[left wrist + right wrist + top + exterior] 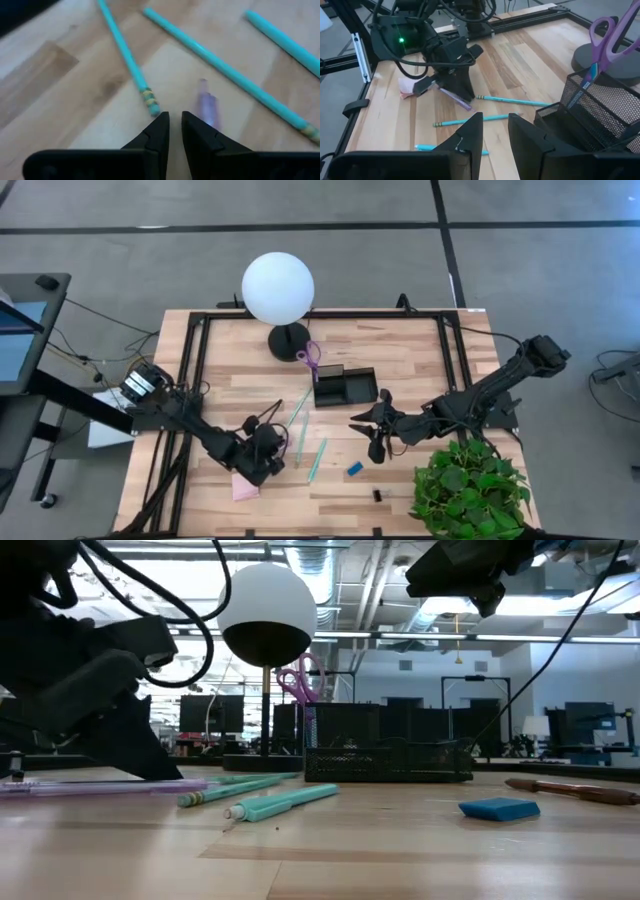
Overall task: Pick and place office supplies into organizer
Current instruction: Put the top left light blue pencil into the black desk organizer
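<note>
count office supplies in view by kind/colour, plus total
Teal pencils: 2
Teal pen: 1
Purple pen: 1
Brown pen: 1
Purple scissors: 1
Pink sticky pad: 1
Blue eraser: 1
Black clip: 1
Total: 9

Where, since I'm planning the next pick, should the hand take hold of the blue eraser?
Likely across its narrow width, from straight above: the blue eraser lies flat, a low block with bare table around it, so side approaches offer little height. The open right hand is nearest.
</note>
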Controlling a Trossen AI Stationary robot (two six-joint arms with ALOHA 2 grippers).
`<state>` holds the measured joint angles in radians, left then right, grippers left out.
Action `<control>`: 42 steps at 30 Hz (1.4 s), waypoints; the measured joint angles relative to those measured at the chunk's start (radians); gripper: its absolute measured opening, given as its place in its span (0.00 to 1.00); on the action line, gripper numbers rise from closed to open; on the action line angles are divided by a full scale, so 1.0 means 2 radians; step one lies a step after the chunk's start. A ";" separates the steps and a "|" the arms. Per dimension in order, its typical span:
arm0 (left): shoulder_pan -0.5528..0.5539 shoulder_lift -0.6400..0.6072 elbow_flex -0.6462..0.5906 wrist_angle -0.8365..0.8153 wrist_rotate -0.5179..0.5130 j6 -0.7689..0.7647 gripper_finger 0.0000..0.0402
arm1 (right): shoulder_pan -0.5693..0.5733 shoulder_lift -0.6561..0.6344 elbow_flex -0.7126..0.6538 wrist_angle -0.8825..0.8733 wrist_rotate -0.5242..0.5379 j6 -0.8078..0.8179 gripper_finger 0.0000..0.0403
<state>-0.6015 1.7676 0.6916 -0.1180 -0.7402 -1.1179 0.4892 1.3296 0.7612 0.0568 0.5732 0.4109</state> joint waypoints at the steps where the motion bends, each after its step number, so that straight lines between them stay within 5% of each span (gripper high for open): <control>1: 0.002 0.000 0.000 -0.007 -0.008 -0.003 0.12 | 0.000 0.000 0.000 0.000 0.000 0.000 0.22; 11: 0.048 0.002 -0.013 -0.007 -0.054 0.014 0.12 | 0.000 0.000 0.000 0.000 0.000 0.000 0.22; 21: 0.080 0.000 -0.109 0.191 -0.072 0.094 0.12 | 0.000 0.000 0.000 -0.002 0.000 0.000 0.22; 29: 0.117 -0.001 -0.176 0.363 -0.005 0.166 0.07 | 0.000 0.000 0.000 -0.002 0.000 -0.001 0.22; 42: 0.200 0.000 -0.178 0.396 0.076 0.246 0.04 | 0.000 0.000 0.000 -0.002 0.000 -0.001 0.22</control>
<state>-0.2020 1.7672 0.3351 0.6735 -0.5892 -0.6263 0.4892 1.3296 0.7611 0.0526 0.5728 0.4099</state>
